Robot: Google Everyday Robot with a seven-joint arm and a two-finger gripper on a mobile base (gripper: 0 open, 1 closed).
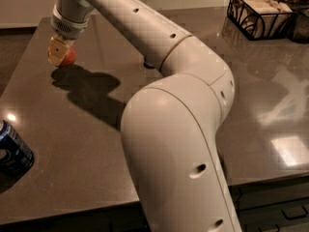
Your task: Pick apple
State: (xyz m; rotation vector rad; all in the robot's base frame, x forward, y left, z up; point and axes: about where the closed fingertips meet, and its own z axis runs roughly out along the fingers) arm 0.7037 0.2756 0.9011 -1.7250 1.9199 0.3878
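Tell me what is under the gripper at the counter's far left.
Under the cream-coloured gripper is the small round orange-red apple, over the dark glossy countertop. Mostly the apple's right side shows. The gripper covers the rest, so how the two touch is hidden.

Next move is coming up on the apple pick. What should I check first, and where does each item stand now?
1. Pincer down at the apple, far-left part of the table: ok.
2. Firm hold on the apple: cannot tell.
3. Apple free of the table: cannot tell.
4. Can well apart from the apple, at the near left edge: ok.
5. Basket far off at the back right: ok.
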